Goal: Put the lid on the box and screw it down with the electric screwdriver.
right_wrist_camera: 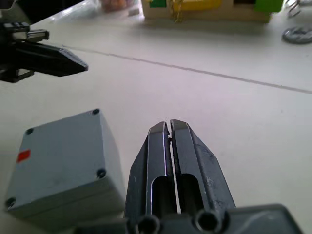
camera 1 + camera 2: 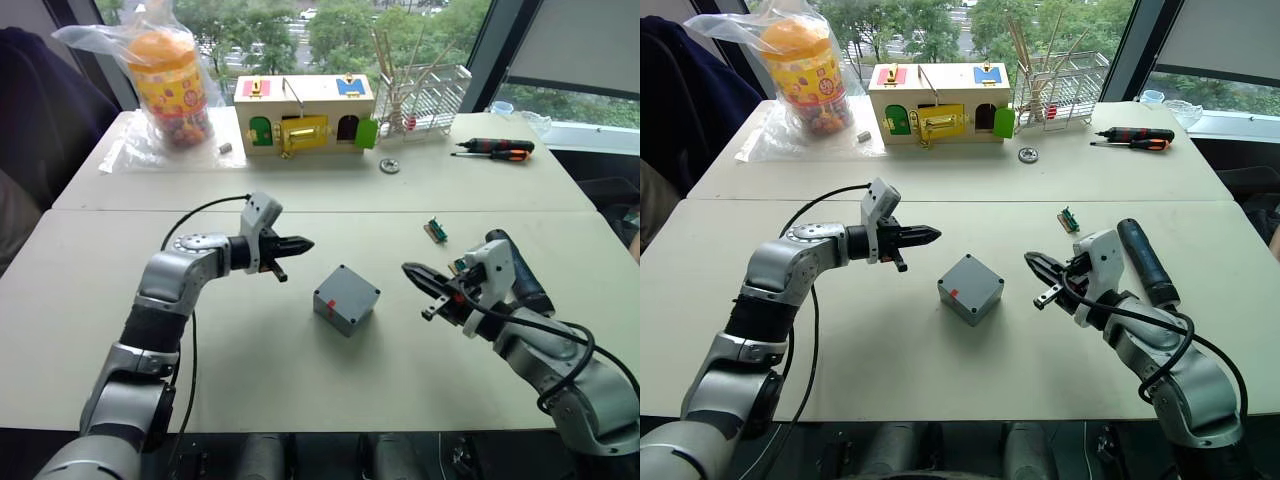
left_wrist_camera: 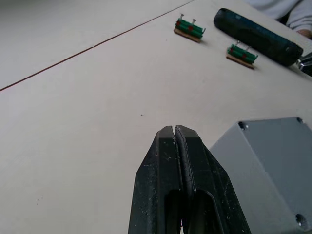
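The grey box [image 2: 346,298] stands in the middle of the table with a small red mark on it. A flat plate with corner screw holes closes its top: this is the lid [image 1: 63,151]. My left gripper [image 2: 303,244] hovers just left of and behind the box, shut on nothing. My right gripper [image 2: 412,272] points at the box from the right, a short gap away, also shut and empty. The electric screwdriver [image 2: 521,272], a dark cylinder, lies on the table beside my right wrist, partly hidden by it.
Two small green terminal blocks [image 3: 190,28] [image 3: 242,52] lie near the electric screwdriver. Along the far table stand a wooden lock box [image 2: 305,112], a bagged orange jar [image 2: 170,85] and a wire rack [image 2: 425,95]. Hand screwdrivers [image 2: 495,148] and a metal disc [image 2: 389,165] lie there too.
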Tool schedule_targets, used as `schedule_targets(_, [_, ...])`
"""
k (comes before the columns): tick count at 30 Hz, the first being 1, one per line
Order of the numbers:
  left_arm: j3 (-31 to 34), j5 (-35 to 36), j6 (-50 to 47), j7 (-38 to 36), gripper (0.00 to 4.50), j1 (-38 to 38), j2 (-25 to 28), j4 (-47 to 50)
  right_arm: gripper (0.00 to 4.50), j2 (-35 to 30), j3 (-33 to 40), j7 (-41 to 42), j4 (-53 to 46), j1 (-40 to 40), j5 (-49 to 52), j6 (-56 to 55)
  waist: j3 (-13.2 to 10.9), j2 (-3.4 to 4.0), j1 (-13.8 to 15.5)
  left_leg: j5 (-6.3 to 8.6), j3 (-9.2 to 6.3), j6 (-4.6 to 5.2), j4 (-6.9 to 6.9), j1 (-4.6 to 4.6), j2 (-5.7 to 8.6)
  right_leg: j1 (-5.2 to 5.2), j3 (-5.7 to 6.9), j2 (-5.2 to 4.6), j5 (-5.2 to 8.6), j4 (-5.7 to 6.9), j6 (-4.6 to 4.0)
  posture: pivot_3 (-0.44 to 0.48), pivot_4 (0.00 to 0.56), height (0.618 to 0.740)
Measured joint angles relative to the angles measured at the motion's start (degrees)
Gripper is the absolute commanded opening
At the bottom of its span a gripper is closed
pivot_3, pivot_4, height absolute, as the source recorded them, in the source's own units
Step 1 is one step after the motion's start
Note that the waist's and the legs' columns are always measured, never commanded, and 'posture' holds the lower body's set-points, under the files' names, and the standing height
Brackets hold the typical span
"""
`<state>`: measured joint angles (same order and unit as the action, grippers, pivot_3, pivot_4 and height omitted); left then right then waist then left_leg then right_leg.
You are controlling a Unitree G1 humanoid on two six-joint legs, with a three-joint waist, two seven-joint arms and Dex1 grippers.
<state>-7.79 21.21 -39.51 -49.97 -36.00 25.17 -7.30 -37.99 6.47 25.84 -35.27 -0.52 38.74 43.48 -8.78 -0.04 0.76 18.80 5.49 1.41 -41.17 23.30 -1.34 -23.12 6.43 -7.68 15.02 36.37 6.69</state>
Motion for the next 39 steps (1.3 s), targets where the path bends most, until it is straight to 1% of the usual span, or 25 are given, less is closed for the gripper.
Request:
schedule_targets(2, [-1.8,-2.4,4.1,-0.7,0.00,2.7,0.9,0.4,0.04,-1.9,0.4,1.6,-1.6,-1.1,3.8,4.3,0.0,0.00,0.0,0.00,0.01,0.01,0.02,0.00,-0.01,-0.03,0.00,0.00,-0.01,-0.01,-0.02,0.000,0.150,0.708])
schedule_targets(5, [-4.4,-3.8,5.3,-2.7,0.00,5.3,1.9,1.3,0.04,-3.9,-0.5,2.7,-3.1,-1.1,6.0,8.3,0.0,0.00,0.0,0.02,0.02,0.03,0.01,0.01,-0.01,-0.04,0.00,-0.01,-0.03,-0.01,-0.05,0.000,0.150,0.708])
schedule_targets(11, [-7.1,-4.5,5.0,-5.3,0.00,7.6,2.8,4.1,0.04,-3.9,-6.3,3.0,-1.2,1.7,4.2,11.1,0.0,0.00,0.0,0.04,0.02,0.07,-0.01,0.03,0.00,-0.06,-0.01,-0.03,-0.03,-0.02,-0.05,0.000,0.150,0.708])
schedule_targets(17, [-7.3,-4.4,3.9,-6.0,0.00,8.2,2.9,6.4,0.04,-0.9,-9.7,2.3,3.0,4.9,0.7,10.7,0.0,0.00,0.0,0.04,0.04,0.06,-0.01,0.04,0.00,-0.08,-0.01,-0.03,-0.03,-0.02,-0.04,0.000,0.150,0.708])
schedule_targets(24, [-7.3,-4.4,1.5,-6.3,0.00,8.5,2.9,8.8,0.04,3.4,-10.1,0.3,7.4,8.5,-3.7,9.2,0.0,0.00,0.0,0.03,0.05,0.06,-0.01,0.05,0.00,-0.09,-0.01,-0.02,-0.04,-0.02,-0.04,0.000,0.150,0.708])
schedule_targets(30, [-7.6,-4.4,1.1,-6.2,0.00,8.9,1.7,9.3,0.04,5.3,-9.7,-0.8,9.9,10.1,-7.0,7.6,0.0,0.00,0.0,0.03,0.06,0.06,0.00,0.05,0.00,-0.10,-0.01,-0.02,-0.04,-0.02,-0.04,0.000,0.150,0.708])
schedule_targets(39, [-7.8,-4.4,0.1,-6.2,0.00,8.8,1.1,9.7,0.04,5.7,-9.7,-0.1,10.7,10.1,-8.9,6.8,0.0,0.00,0.0,0.03,0.06,0.06,0.00,0.06,0.00,-0.10,-0.01,-0.02,-0.04,-0.02,-0.04,0.000,0.150,0.708])
